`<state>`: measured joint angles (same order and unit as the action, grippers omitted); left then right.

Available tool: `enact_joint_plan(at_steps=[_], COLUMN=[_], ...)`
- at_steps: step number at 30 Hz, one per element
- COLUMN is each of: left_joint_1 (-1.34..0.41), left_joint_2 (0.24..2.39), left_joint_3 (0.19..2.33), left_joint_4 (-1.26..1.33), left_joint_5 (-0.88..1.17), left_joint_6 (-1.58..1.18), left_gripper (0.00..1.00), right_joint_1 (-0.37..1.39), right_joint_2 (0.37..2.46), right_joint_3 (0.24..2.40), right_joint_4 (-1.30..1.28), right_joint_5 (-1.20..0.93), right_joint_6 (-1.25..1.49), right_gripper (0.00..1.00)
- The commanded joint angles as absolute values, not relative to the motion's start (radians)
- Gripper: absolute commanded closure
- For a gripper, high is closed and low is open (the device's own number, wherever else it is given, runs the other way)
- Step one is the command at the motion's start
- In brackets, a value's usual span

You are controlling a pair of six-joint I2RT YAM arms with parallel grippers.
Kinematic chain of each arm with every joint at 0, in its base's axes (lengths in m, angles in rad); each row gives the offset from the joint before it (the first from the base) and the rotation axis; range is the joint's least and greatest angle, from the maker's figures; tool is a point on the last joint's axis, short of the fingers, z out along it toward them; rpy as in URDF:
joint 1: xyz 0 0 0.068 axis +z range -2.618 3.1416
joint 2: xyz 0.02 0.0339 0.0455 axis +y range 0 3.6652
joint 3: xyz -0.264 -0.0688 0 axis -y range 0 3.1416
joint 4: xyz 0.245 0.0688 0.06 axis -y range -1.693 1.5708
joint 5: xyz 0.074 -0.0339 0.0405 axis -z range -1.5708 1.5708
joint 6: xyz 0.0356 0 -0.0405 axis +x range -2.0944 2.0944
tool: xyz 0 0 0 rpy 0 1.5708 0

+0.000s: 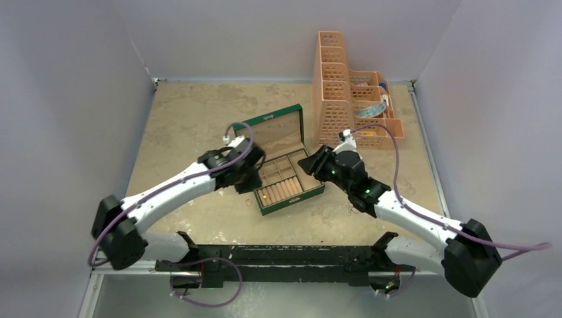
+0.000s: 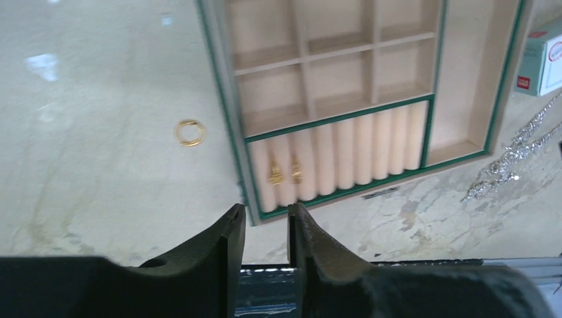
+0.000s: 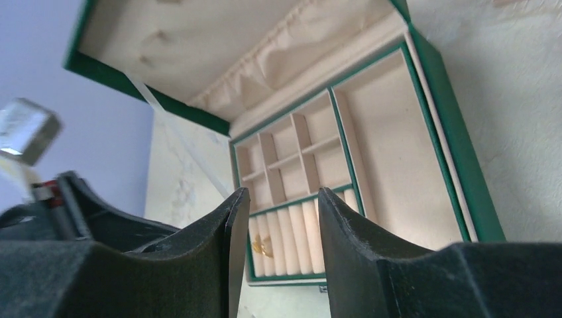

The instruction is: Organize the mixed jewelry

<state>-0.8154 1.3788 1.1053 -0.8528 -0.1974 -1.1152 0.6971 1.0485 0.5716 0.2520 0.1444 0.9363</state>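
Hovering empty and parted by the open green cream-lined jewellery box (image 2: 232, 119), your left gripper (image 2: 265, 212) seems placed for the loose gold ring (image 2: 190, 132); right gripper (image 3: 281, 199) likewise released

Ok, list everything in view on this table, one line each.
Jewelry box: one, green, cream-lined, lid open, mid-table.
Gold ring: one, gold, on table left of box.
Gold pieces: two, gold, in the box's ring rolls.
Chains: silvery tangle, count unclear, on table right of box.
Card box: one, white with red print, by the chains.
Basket organizer: one, orange, table's far right.
Table: one, beige.
Left gripper: one, black, open, at box's left edge.
Right gripper: one, black, open, beside box.
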Motion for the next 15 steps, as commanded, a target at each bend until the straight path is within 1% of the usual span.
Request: enact_joint_plan(at_steps=[1, 3, 6, 9, 12, 15], left_joint_1=[-0.772, -0.751, -0.717, -0.684, -0.643, -0.596], left_joint_2=[1.172, 1.098, 1.034, 1.046, 1.101, 1.172], left_joint_3=[0.954, 0.888, 0.807, 0.758, 0.727, 0.715], left_joint_4=[-0.849, -0.865, -0.869, -0.821, -0.74, -0.65], left_joint_5=[-0.236, -0.246, -0.252, -0.22, -0.165, -0.099], left_joint_6=[-1.139, -1.147, -1.161, -1.149, -1.105, -1.049], left_gripper=[0.66, 0.58, 0.53, 0.52, 0.52, 0.56], right_joint_1=[0.722, 0.732, 0.738, 0.739, 0.742, 0.741], right_joint_2=[1.093, 1.104, 1.128, 1.154, 1.167, 1.162], right_joint_3=[0.596, 0.599, 0.617, 0.637, 0.649, 0.651], right_joint_4=[0.332, 0.346, 0.354, 0.35, 0.34, 0.324], right_joint_5=[0.063, 0.067, 0.075, 0.079, 0.085, 0.104], right_joint_6=[0.887, 0.891, 0.892, 0.891, 0.888, 0.885], right_gripper=[0.54, 0.54, 0.53, 0.54, 0.54, 0.54])
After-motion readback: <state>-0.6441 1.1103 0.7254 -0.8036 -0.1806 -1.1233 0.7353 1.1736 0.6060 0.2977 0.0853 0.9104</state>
